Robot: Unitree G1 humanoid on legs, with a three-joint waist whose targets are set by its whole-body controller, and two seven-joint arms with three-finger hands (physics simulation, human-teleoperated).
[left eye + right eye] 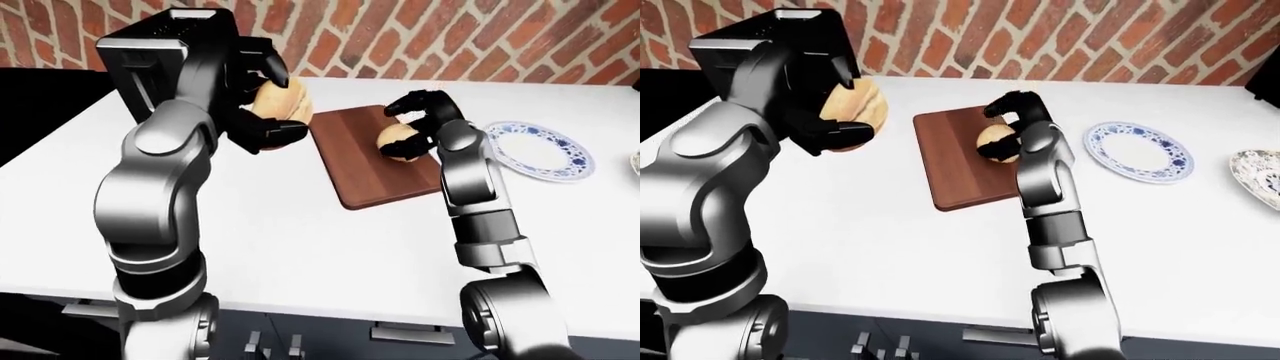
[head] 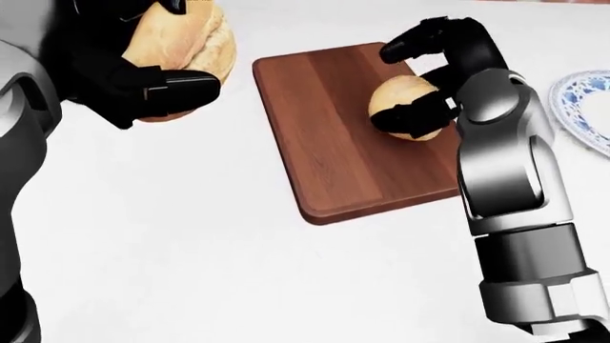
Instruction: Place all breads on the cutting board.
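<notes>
White table (image 1: 300, 247) under everything, brick wall (image 1: 420, 37) along the top of the left-eye view. Wooden cutting board (image 2: 324, 136) flat on the table, landmark for the rest.

Left of the board, lifted above the table: left hand (image 2: 143, 78), black fingers curled round a large bread loaf (image 2: 186, 46), gripped firmly and held clear of the board's left edge. No part of that loaf over the wood in the head view.

On the board's right half: right hand (image 2: 424, 71), fingers spread and arched around a smaller bread roll (image 2: 405, 103). One finger (image 2: 410, 118) pressed across the roll's lower side, the upper fingers raised off its top with a gap showing, so a loosened, part-open grasp rather than a tight one. Roll down near the board's surface; actual contact with the wood hard to judge.

Right of the board, well apart: blue-patterned plate (image 1: 1137, 152) on the table. Further right again, the edge of a second plate (image 1: 1260, 172).
</notes>
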